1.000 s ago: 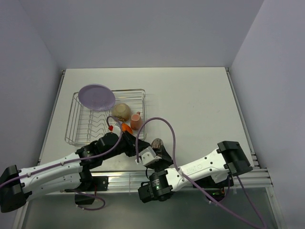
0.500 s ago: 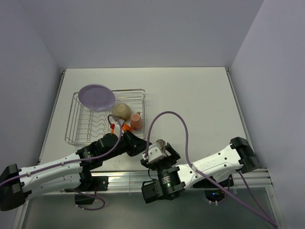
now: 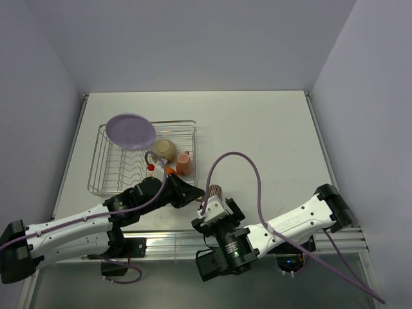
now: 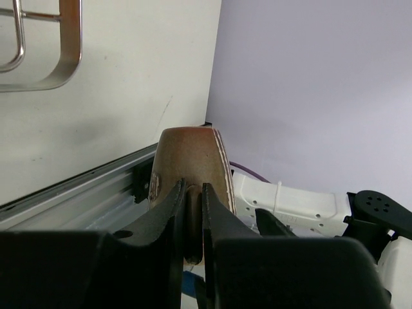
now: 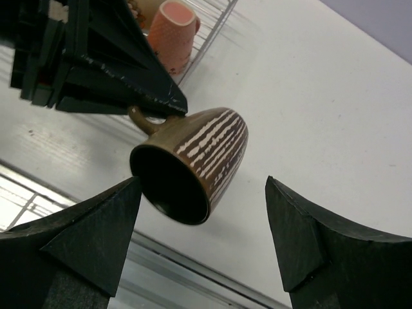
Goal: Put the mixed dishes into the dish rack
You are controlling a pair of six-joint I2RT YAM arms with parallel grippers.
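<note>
Step in hand: small dark cup [image 5: 193, 164] to dish rack [image 3: 177, 121], prob. the last dish. Left gripper [image 4: 192, 193] clamped on its handle; cup hangs tilted, just right of the rack's near-right corner. Right gripper [image 5: 203, 196] spread wide, empty, just near of the cup. Next: hand cup over to right gripper.

Wire dish rack [image 3: 122, 168]: one. Dishes: one lilac plate [image 3: 131, 131], one beige bowl [image 3: 165, 149], one orange bowl [image 3: 169, 171] (mostly hidden). Cups: one pink cup [image 3: 185, 163], one dark striped cup [image 5: 209, 151].
</note>
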